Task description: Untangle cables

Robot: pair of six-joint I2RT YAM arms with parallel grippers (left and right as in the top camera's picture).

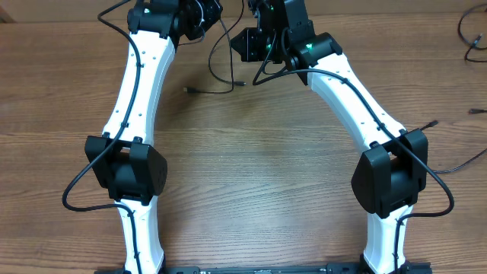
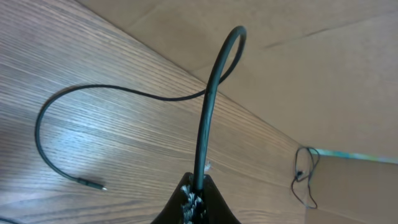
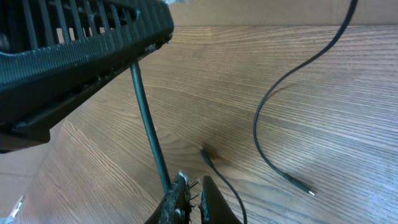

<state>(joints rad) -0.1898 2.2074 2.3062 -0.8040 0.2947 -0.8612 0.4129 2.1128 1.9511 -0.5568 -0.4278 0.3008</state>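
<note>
Left tool (image 2: 194,194) clamped shut on a cable (image 2: 208,112) — right tool (image 3: 191,199) pinches it too.

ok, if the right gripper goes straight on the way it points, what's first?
Probably the loose tip of a thin black cable lying on the brown wooden table, just ahead of the right gripper. The black ribbed left gripper looks off-line, to the left; depth unclear.
</note>
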